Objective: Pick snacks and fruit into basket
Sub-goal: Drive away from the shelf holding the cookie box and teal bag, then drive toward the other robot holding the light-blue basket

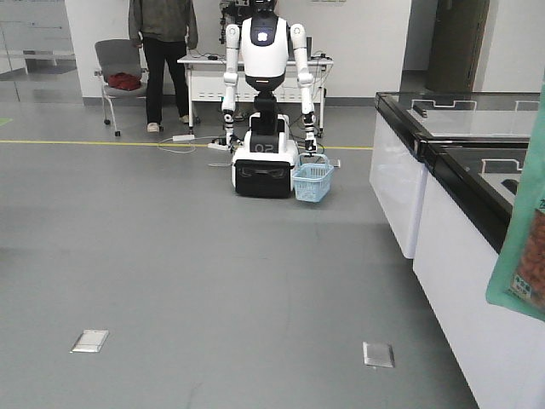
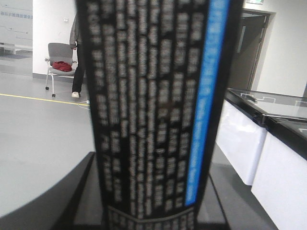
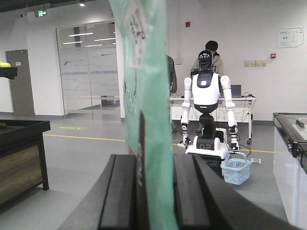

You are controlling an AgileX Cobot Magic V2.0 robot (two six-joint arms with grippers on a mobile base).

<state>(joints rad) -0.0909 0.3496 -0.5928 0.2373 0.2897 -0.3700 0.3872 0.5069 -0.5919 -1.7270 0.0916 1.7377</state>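
Pinching a black pouch [image 2: 153, 96] upright, the left gripper [image 2: 153, 215] holds it clear of the floor [image 1: 213, 281], likely for carrying. Ahead, well apart, the basket [image 1: 312, 180] sits on the floor just beside a white robot [image 1: 265, 94]. The right gripper [image 3: 154, 191] is closed on a teal pouch [image 3: 144, 96], held edge-on, probably so it can drop straight in.

"02" on white robot's base [image 1: 264, 147], lettering on black pouch [image 2: 144, 120] too blurred

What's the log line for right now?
left gripper: shut on black pouch | right gripper: shut on teal-green pouch | basket: far off, beside white humanoid robot | neither pouch in basket
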